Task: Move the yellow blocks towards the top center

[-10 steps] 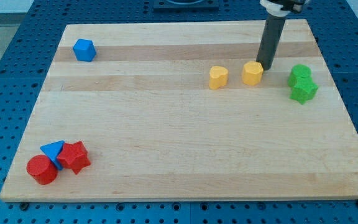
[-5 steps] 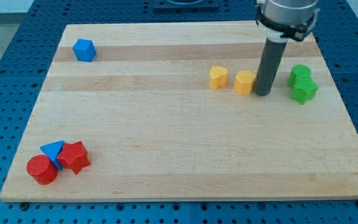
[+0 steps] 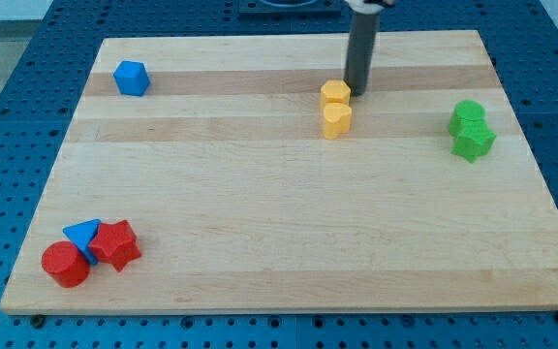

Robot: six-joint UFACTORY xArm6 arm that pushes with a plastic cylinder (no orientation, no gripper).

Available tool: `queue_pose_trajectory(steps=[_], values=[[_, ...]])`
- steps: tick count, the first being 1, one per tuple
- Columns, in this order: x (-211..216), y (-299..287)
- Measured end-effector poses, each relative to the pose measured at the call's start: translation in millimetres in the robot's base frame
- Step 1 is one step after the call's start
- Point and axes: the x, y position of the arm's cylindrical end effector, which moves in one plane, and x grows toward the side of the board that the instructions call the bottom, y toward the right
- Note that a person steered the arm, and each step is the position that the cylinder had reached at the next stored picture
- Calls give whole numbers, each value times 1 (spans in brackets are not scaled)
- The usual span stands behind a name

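The arm has no claw, only a dark rod gripping nothing; its tip (image 3: 358,93) seemingly touches the yellow hexagonal block (image 3: 335,92) from the view's right, the yellow heart-shaped block (image 3: 336,120) just below, near the wooden board's (image 3: 260,213) top centre.

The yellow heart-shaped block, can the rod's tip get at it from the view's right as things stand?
Probably yes: my tip sits just right of the yellow hexagonal block; nothing stands right of the yellow heart-shaped block.

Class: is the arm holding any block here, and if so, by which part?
Nothing is held. My tip only rests beside the upper yellow block, at its right edge.
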Motion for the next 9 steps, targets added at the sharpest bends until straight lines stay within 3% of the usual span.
queue_pose_trajectory(steps=[2,3,4,5,6,9], values=[[-73,-47],[-71,-16],[-13,60],[34,91],[62,70],[39,-18]])
